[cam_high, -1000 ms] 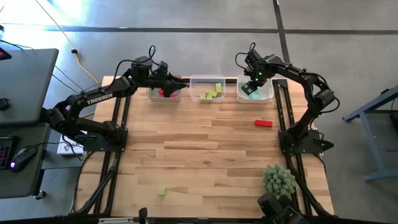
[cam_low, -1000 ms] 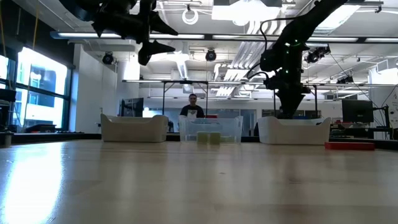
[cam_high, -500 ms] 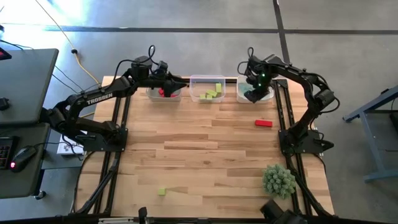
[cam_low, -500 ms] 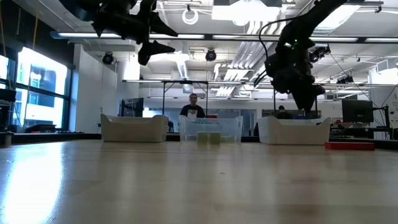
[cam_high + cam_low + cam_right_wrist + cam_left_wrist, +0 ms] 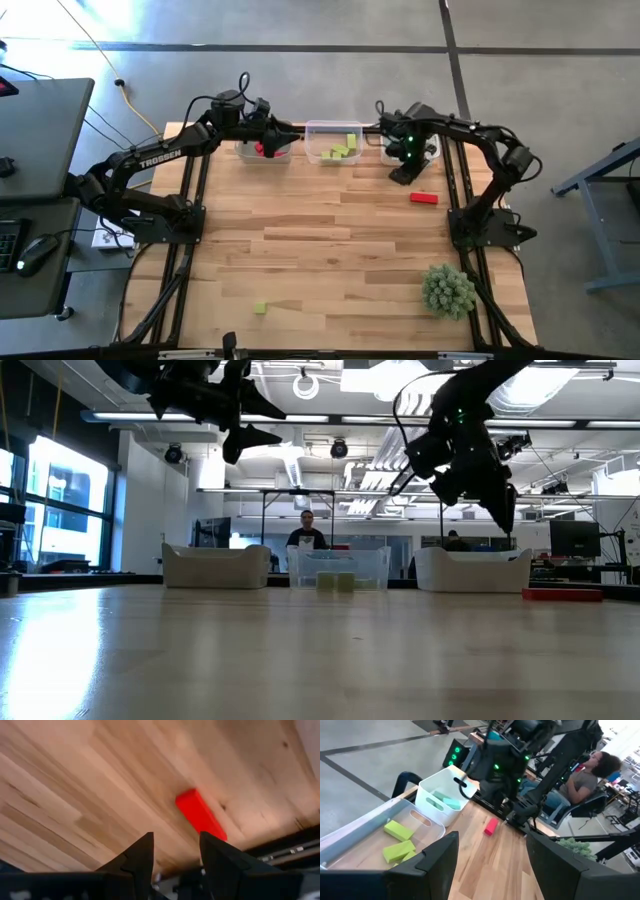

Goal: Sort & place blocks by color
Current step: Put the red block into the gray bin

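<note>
Wood table (image 5: 330,250), red block (image 5: 424,198) loose; person (image 5: 306,532) behind, prob. seated.

The scene is lit unevenly, from overhead and from the window side. Ceiling lights (image 5: 400,395) and a bright window (image 5: 60,500) are blown out in the low view, where a pale sheen is thrown on the surface (image 5: 300,650). The right wrist view is slightly blurred; soft shadows are cast.
</note>
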